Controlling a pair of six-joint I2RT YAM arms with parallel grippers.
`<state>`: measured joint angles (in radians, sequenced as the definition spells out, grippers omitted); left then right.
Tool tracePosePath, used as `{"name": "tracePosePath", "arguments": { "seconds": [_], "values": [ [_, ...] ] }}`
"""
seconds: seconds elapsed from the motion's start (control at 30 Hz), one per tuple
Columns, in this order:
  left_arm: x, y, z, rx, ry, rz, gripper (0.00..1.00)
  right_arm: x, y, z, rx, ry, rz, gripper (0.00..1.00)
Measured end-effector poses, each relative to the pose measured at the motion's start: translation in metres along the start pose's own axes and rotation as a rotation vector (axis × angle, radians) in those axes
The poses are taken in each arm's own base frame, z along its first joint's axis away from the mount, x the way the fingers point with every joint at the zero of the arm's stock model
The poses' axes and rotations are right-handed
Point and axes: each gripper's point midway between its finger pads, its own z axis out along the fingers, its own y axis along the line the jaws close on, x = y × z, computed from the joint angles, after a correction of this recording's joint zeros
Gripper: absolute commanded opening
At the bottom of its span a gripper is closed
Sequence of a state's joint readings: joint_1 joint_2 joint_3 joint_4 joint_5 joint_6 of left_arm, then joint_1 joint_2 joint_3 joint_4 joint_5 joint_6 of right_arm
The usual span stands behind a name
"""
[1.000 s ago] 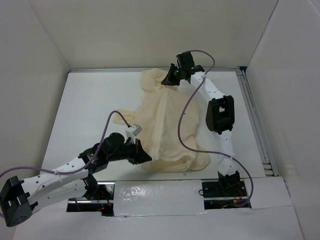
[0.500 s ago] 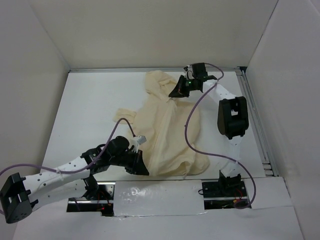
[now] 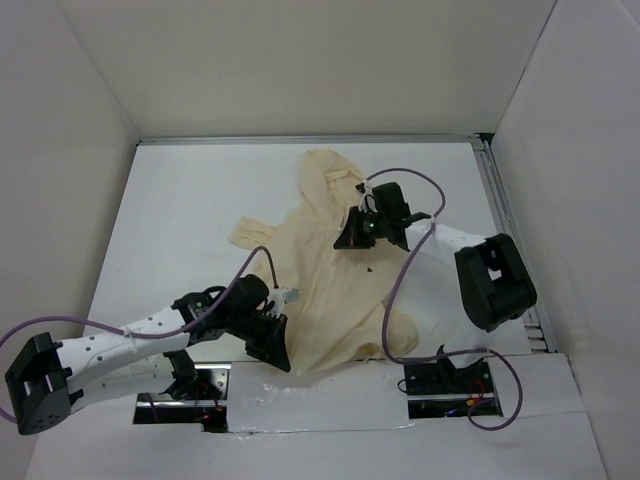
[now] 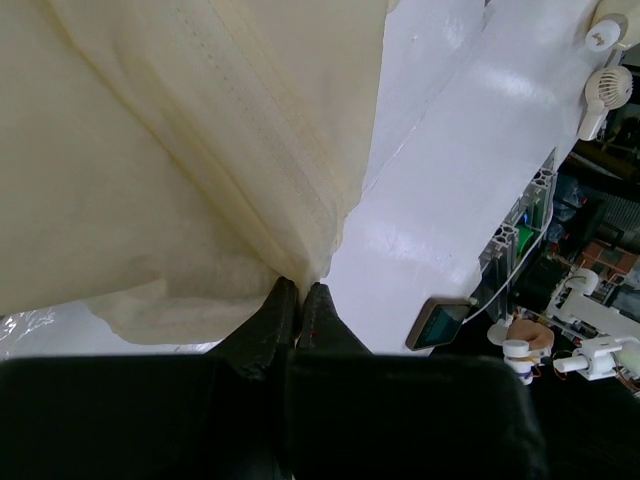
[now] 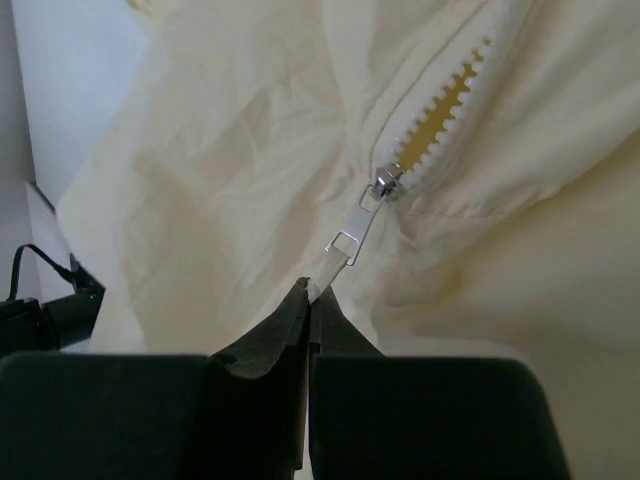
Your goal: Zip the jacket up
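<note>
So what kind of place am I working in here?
Probably a robotics lab test cell: a white table boxed in by plain white panels, with a clutter of gear past the table edge in the left wrist view.

The left gripper (image 4: 300, 292) has its two dark fingers pinched together on the lower edge of the cream jacket (image 4: 150, 150), beside a stitched seam, above the glossy white table (image 4: 440, 210).
</note>
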<state>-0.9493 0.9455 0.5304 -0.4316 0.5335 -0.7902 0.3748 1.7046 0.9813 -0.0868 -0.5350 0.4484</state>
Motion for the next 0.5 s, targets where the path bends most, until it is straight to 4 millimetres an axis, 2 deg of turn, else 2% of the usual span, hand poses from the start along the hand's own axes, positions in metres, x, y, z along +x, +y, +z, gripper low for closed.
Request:
{"name": "tracePosePath", "arguments": {
  "seconds": [0.03,0.13,0.17,0.2,0.23,0.37,0.5],
  "values": [
    [0.000,0.001,0.000,-0.003,0.002,-0.004,0.00,-0.001,0.005,-0.003,-0.007,-0.020,-0.015,0.00],
    [0.000,0.001,-0.001,-0.014,0.011,-0.017,0.00,-0.014,0.022,-0.015,-0.027,-0.099,-0.059,0.21],
    [-0.001,0.001,-0.001,-0.017,0.014,-0.021,0.00,-0.019,0.026,-0.019,-0.032,-0.123,-0.070,0.20],
    [-0.001,0.001,-0.001,-0.022,0.017,-0.025,0.00,-0.025,0.030,-0.023,-0.038,-0.148,-0.086,0.06],
    [-0.002,0.000,-0.002,-0.025,0.020,-0.029,0.00,-0.028,0.033,-0.025,-0.040,-0.163,-0.101,0.00],
    [-0.005,-0.002,-0.003,-0.030,0.017,-0.033,0.00,-0.030,0.033,-0.027,-0.020,-0.178,-0.125,0.00],
    [-0.010,-0.004,-0.006,-0.031,0.004,-0.039,0.00,-0.010,0.028,-0.021,-0.004,-0.128,-0.125,0.00]
  ]
}}
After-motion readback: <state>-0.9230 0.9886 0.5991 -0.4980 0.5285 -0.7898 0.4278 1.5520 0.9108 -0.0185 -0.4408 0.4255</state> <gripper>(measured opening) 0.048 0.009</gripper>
